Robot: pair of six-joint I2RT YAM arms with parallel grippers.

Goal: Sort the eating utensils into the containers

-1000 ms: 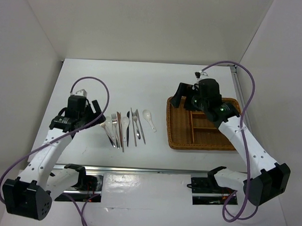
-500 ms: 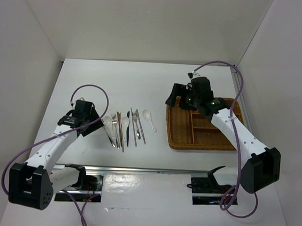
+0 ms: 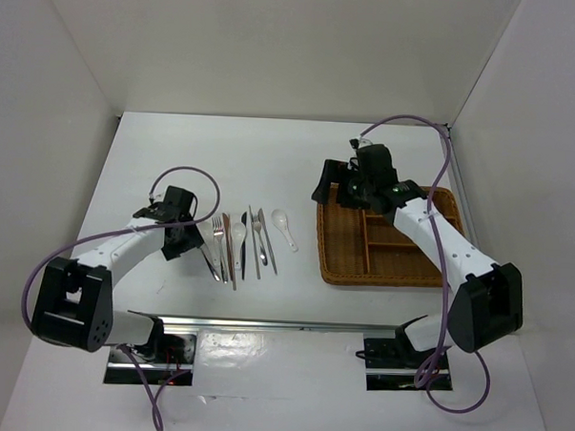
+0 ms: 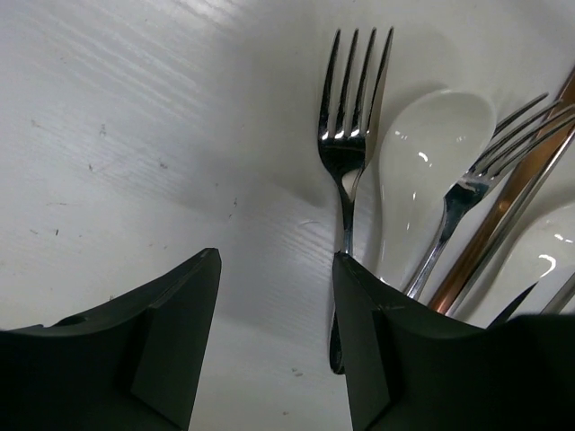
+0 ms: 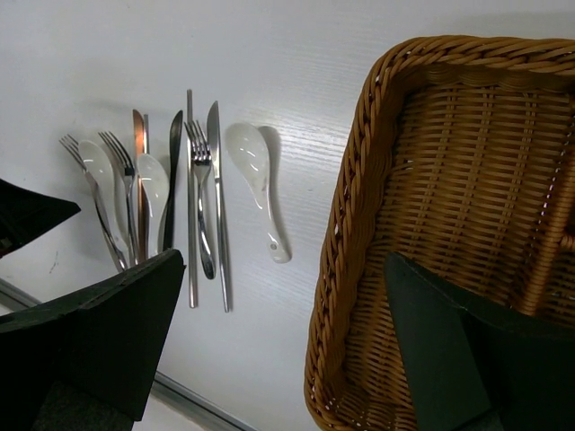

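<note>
1. The left gripper [image 4: 277, 256] has its jaws parted low over a silver fork [image 4: 349, 148], whose handle is partly hidden behind one finger.
2. The right gripper [image 5: 286, 260] is wide and empty at the wicker tray [image 5: 340, 224] rim; its compartments are cut off.

The left arm [image 3: 109, 254] lies low, stretched forward and to the right from its base. Its wrist bends down so that the left hand [image 3: 187, 236] points downward, held low. Its two dark fingers [image 4: 171, 341] stand apart with a clear gap, and nothing is clamped between them. The right arm [image 3: 437, 239] reaches forward and leftward from its base, its forearm slanting inward. The right hand [image 3: 335, 185] hangs higher and is tipped downward, its fingers [image 5: 117, 332] spread wide and holding nothing.
</note>
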